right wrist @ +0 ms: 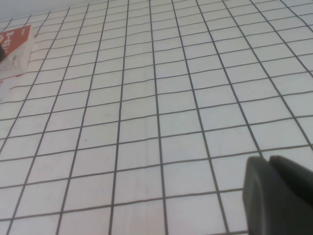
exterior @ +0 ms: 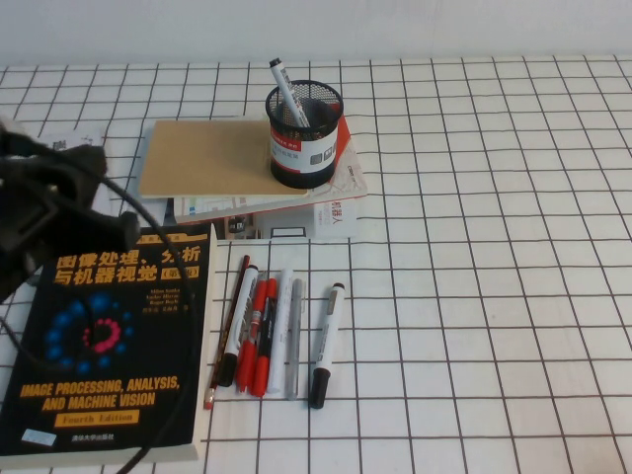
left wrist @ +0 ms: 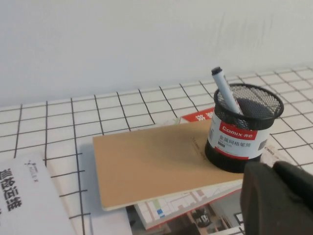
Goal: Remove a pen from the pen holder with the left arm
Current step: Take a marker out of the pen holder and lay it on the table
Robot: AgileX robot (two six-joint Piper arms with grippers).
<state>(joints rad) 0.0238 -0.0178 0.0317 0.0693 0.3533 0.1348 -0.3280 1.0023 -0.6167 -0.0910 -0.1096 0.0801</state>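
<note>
Pen (left wrist: 226, 93) beyond left gripper (left wrist: 272, 169); right gripper (right wrist: 269, 162) apart

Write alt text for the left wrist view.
A mesh pen holder holding one pen stands on a tan board; the shut left claw hangs short of it. The right claw, outside this view, is over gridded table.
</note>
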